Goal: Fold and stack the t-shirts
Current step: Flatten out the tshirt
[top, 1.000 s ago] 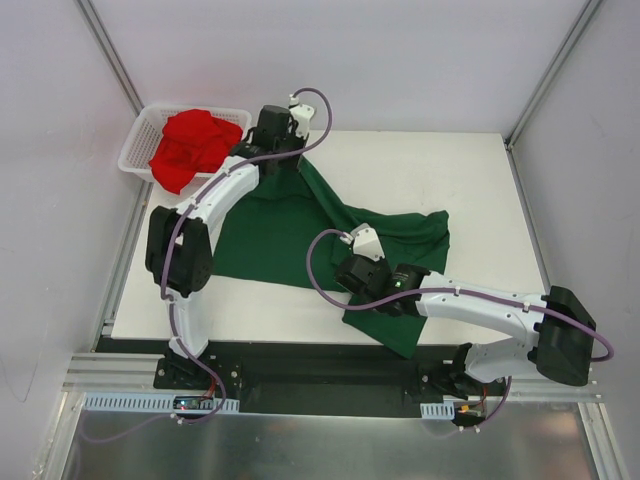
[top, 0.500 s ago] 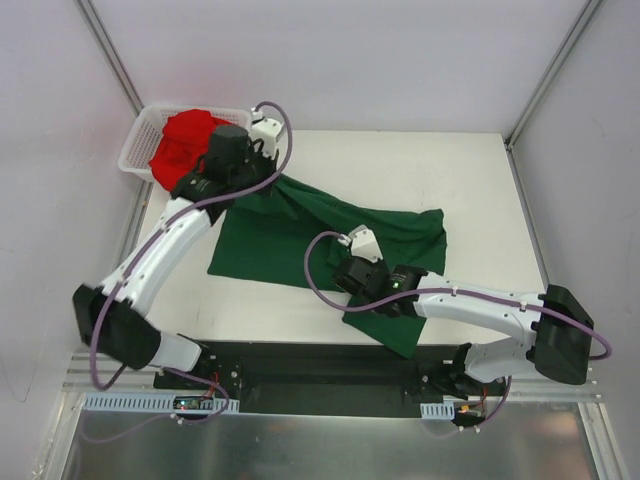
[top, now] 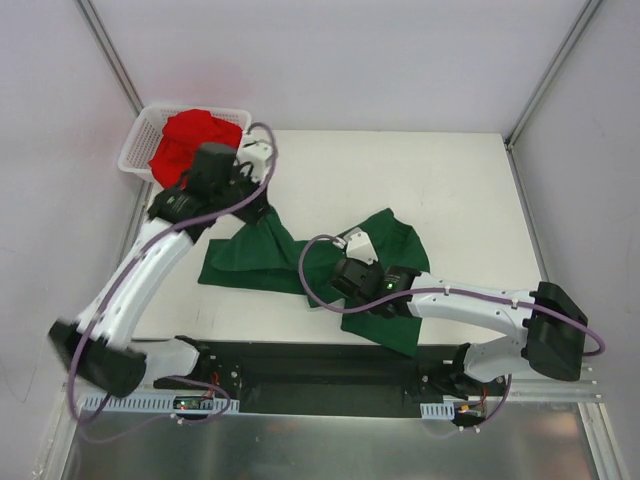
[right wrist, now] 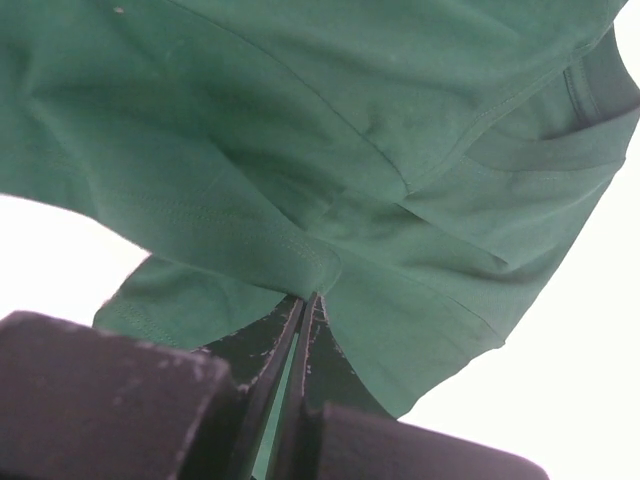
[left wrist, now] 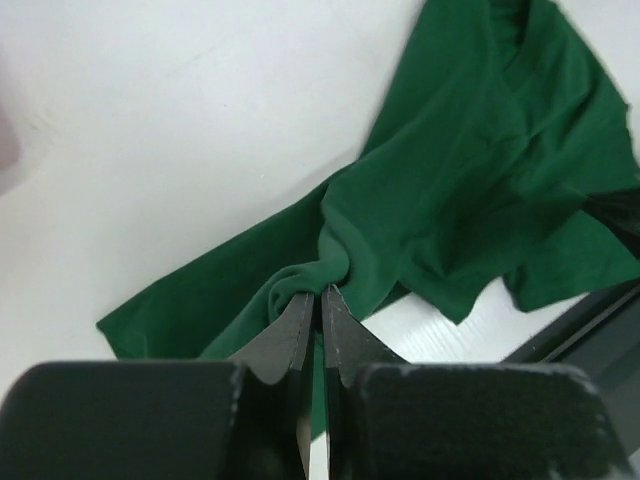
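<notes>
While the dark green t-shirt [top: 250, 255] lies rumpled across the middle of the white surface [top: 450, 170], both arms have hold of it. The left arm [top: 150, 270] reaches in from the near left, and in the left wrist view its jaws stand pressed together on a gathered ridge of the green cloth [left wrist: 470, 170], which bunches into folds right at the tips and fans out beyond them over the surface [left wrist: 150, 120]. The right arm [top: 470, 300] stretches leftward along the near edge, its wrist over the middle of the shirt. In the right wrist view its jaws are likewise closed to a thin slit, pinching a hemmed edge of the same green t-shirt [right wrist: 300, 120], with the cloth hanging in broad folds above and around the tips. Seen from above, the shirt forms two lobes: one flatter part toward the left, below the left wrist, and one heaped part toward the right that runs down to the near edge of the surface beside the right wrist. The bright red t-shirt [top: 190, 140] sits crumpled in a heap inside the white mesh basket [top: 135, 150] at the far left corner, just beyond the left wrist and apart from the green one.
</notes>
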You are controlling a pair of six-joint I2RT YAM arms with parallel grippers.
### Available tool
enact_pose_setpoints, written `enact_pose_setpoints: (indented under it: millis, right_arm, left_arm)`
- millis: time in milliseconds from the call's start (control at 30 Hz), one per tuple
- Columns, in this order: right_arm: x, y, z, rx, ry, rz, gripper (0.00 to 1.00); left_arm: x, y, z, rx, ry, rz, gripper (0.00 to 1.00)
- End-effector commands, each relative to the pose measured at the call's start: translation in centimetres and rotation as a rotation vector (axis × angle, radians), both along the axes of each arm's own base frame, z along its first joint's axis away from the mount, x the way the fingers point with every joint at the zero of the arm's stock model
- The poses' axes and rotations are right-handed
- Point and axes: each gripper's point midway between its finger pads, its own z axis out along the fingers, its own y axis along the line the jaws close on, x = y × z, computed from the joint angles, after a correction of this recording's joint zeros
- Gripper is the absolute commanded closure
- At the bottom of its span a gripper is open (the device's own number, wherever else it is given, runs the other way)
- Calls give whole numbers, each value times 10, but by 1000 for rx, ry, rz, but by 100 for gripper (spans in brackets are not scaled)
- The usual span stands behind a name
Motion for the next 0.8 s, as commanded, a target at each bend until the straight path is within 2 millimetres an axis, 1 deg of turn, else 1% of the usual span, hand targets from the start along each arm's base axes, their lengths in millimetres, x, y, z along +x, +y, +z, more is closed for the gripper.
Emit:
enact_pose_setpoints:
  millis: [0, 33, 67, 100, 133, 167, 200, 233, 267, 300, 333, 367, 400, 433, 467, 500, 533, 567, 600, 633, 667, 700, 733, 767]
  right_arm:
    - [4, 14, 20, 55, -35, 3, 99]
    - [4, 13, 22, 63, -40, -3, 99]
    - [3, 12, 23, 62, -39, -3, 99]
    - [3, 11, 24, 62, -45, -8, 99]
    - [3, 9, 25, 60, -49, -13, 99]
    - [3, 8, 28, 61, -54, -15, 99]
    - [4, 6, 30, 57, -61, -19, 99]
    - [4, 5, 31, 53, -64, -18, 99]
    - [5, 5, 34, 56, -72, -21, 99]
    - [5, 2, 35, 46, -77, -24, 99]
    - [5, 1, 37, 45, -81, -26, 99]
    - [6, 0, 38, 46, -85, -31, 99]
    - [6, -1, 40, 40, -89, -31, 99]
    - [7, -2, 40, 40, -94, -33, 99]
    - [6, -2, 39, 36, -91, -32, 99]
    - [7, -1, 39, 38, -90, -31, 99]
    - [7, 0, 38, 34, -88, -30, 99]
    - [7, 1, 36, 33, -85, -27, 99]
    - [6, 2, 32, 28, -75, -25, 99]
    - [6, 3, 31, 25, -71, -22, 99]
    - [6, 5, 29, 29, -66, -20, 99]
    - [5, 6, 27, 29, -59, -16, 99]
    - [5, 6, 24, 26, -54, -17, 99]
    - [4, 7, 21, 26, -50, -16, 99]
  left_arm:
    - [65, -39, -54, 76, 157, -72, 100]
    - [84, -48, -88, 103, 231, -75, 100]
    - [96, -56, -95, 101, 245, -90, 100]
    - [116, -71, -83, 69, 203, -116, 100]
    - [131, -80, -113, 79, 262, -124, 100]
    - [142, -88, -120, 72, 269, -143, 100]
    - [160, -99, -109, 51, 225, -163, 100]
    - [167, -107, -137, 54, 282, -180, 99]
    - [175, -110, -144, 54, 286, -180, 95]
    - [183, -114, -142, 46, 275, -183, 82]
    - [184, -115, -158, 57, 305, -177, 71]
    - [186, -114, -162, 61, 311, -169, 61]
    - [184, -113, -168, 65, 328, -158, 38]
    - [181, -112, -169, 68, 334, -151, 27]
    - [176, -108, -175, 79, 352, -137, 14]
    - [173, -105, -173, 81, 356, -126, 1]
    - [170, -104, -160, 76, 330, -118, 1]
    - [170, -100, -155, 85, 308, -104, 1]
    - [163, -94, -158, 96, 317, -93, 1]
    - [158, -91, -137, 85, 275, -90, 1]
    - [154, -88, -129, 84, 263, -84, 1]
    - [145, -84, -129, 86, 272, -86, 1]
    - [138, -83, -108, 66, 236, -92, 1]
    - [126, -80, -112, 61, 259, -105, 1]
